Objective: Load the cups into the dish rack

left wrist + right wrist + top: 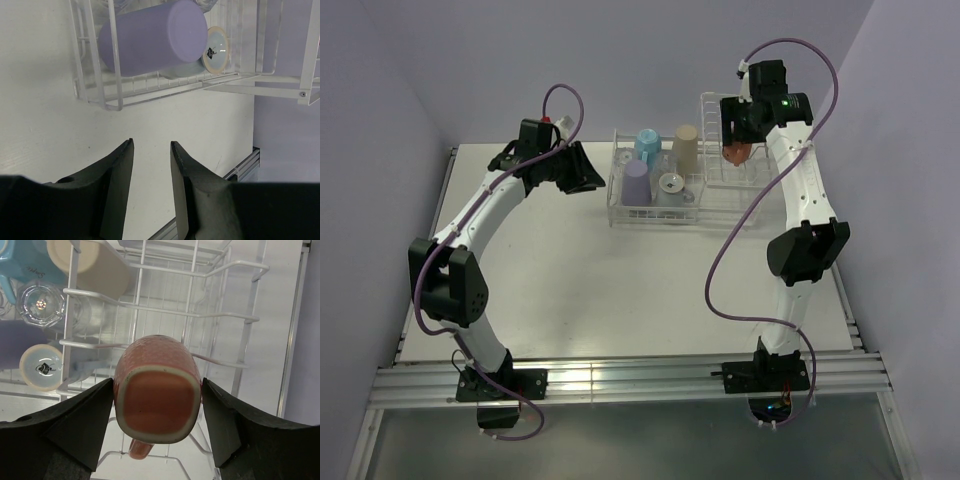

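Observation:
The dish rack [658, 218] stands at the back of the table. Its low section holds the light blue cup [647, 146], the tan cup [685, 148], the purple cup [636, 183] and the grey-blue mug [670, 187]. A clear glass [42, 302] lies among them. The orange mug [157, 405] sits bottom-up between the upright dividers. My right gripper [157, 381] straddles it, open, its fingers just off the mug's sides. To the left of the rack my left gripper [151, 142] hangs over bare table, open and empty, facing the purple cup [150, 42].
The rack's thin white bars [150, 310] surround the orange mug. Purple walls close in the back and the right side. A metal rail [620, 380] runs along the near table edge by the arm bases.

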{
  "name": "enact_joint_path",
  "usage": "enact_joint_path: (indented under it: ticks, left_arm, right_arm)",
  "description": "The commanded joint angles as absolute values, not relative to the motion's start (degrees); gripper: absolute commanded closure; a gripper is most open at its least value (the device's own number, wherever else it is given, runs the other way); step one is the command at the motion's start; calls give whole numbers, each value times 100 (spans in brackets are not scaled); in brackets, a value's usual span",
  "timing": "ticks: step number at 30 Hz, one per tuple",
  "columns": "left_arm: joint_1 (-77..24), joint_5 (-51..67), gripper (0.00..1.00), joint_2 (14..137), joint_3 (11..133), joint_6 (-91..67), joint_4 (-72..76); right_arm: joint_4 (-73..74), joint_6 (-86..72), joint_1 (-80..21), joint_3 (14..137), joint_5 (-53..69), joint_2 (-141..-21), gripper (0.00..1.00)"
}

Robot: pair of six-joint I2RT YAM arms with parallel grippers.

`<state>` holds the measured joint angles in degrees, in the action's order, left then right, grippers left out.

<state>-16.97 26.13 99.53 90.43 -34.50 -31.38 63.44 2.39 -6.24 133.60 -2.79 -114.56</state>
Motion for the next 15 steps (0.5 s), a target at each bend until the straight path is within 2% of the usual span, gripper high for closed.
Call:
enact_joint_path:
  ticks: [1, 15]
  left_arm:
    - [-1731, 2725, 58, 10002, 9035, -3314, -3146]
    - [-1749, 2681, 59, 9976, 9079, -3287, -3190]
  right_arm:
    - [6188, 176, -677, 13535, -369, -11417, 22]
    - [6029, 18, -686, 13632, -571, -11171, 19]
